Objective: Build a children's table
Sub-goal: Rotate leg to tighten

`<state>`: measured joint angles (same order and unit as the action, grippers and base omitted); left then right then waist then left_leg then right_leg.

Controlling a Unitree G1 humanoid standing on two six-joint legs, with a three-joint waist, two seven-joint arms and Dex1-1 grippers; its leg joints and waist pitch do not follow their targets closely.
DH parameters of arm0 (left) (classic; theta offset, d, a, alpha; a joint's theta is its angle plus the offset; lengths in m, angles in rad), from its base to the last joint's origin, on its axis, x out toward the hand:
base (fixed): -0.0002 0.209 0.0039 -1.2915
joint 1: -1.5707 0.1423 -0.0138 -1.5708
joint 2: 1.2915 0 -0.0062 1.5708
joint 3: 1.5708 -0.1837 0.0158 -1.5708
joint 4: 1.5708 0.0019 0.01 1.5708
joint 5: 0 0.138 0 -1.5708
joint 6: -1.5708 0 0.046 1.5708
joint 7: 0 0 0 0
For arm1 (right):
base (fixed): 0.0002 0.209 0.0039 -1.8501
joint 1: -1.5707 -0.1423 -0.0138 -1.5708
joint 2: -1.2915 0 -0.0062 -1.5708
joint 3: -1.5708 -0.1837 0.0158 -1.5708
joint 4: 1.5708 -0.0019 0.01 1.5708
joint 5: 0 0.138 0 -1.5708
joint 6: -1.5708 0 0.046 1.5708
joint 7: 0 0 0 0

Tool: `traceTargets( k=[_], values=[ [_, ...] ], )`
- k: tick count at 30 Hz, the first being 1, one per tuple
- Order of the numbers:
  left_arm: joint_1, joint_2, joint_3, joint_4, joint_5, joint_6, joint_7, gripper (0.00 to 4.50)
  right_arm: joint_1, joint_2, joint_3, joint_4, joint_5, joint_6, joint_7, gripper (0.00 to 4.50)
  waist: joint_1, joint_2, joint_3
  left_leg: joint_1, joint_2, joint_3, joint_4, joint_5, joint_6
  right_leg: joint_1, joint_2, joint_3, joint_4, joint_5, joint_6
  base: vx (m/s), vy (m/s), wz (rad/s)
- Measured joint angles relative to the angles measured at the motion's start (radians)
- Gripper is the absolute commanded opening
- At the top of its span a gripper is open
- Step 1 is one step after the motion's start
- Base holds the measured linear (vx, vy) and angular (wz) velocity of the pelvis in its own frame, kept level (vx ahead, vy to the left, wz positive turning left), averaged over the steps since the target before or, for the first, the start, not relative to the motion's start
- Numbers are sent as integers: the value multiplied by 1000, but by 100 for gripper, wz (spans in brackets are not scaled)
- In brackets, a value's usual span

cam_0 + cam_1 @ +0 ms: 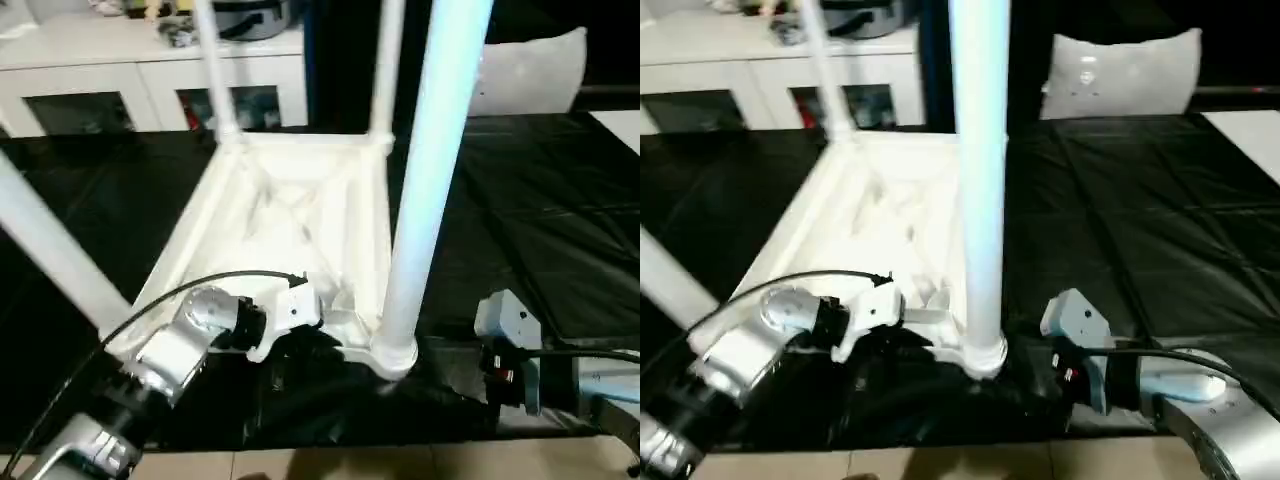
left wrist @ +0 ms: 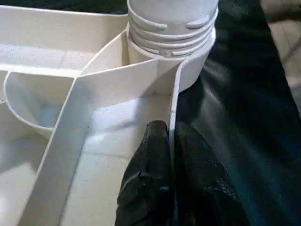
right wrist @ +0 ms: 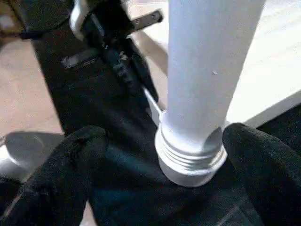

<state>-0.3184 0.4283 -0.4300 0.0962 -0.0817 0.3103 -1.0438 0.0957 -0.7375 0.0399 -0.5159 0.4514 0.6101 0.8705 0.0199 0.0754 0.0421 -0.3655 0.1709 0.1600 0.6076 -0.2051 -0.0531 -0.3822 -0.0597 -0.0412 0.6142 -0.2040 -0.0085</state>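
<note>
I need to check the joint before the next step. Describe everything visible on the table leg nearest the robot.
The nearest leg is a long, round, smooth white tube of what looks like plastic, standing upright and running past the picture's top. Its ridged, threaded base sits in the corner socket of the upside-down table top, with several thread rings exposed above the socket. The right gripper is open, its fingers to either side of the base, not closed on it. The left gripper pinches the rim beside that socket.

White table (image 1: 290, 215); black mat (image 1: 540, 230)

silver forearms (image 1: 165, 360), black cables, black fingers (image 2: 148, 188)
</note>
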Motion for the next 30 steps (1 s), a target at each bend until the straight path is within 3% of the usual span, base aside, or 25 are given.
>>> traceTargets(
  k=[4, 9, 12, 18, 30],
  values=[
    [80, -5, 30, -136, -1, 118, 82, 1, -18, 2, -4, 6, -4, 0, -15, 450, -9, 0, 0, 0, 2, 0, -6, 0, 0, -2, 1, -3, -1, -2, 2, 0, 0, 0],
    [103, -11, 30, -170, 3, 130, 119, 1, -63, 25, 5, 44, -33, -3, -47, 450, -1, 0, 0, -1, 2, 0, -6, 0, 0, -2, 1, -4, -2, -6, 7, 0, 0, 0],
    [65, 35, -4, -134, 26, 48, 65, 1, -118, 33, 33, 96, -59, -34, -46, 450, 8, -3, 2, -1, 2, 0, -6, 0, 0, -2, 1, -4, -2, -7, 8, 0, 0, 0],
    [-10, 64, -15, 3, 25, -99, -58, 0, -207, 96, 93, 222, -44, -97, 68, 432, 25, -3, 2, 0, 2, 0, -5, 0, 0, -1, 0, -3, -2, -2, 1, 0, 0, 0],
    [-114, 112, -21, 193, 9, -266, -245, 0, -378, 151, 176, 481, -33, -191, 275, 306, 43, -11, 7, -1, 2, 0, -4, 1, 0, -3, 0, -4, -2, -1, 0, 0, 0, 0]
  ],
)
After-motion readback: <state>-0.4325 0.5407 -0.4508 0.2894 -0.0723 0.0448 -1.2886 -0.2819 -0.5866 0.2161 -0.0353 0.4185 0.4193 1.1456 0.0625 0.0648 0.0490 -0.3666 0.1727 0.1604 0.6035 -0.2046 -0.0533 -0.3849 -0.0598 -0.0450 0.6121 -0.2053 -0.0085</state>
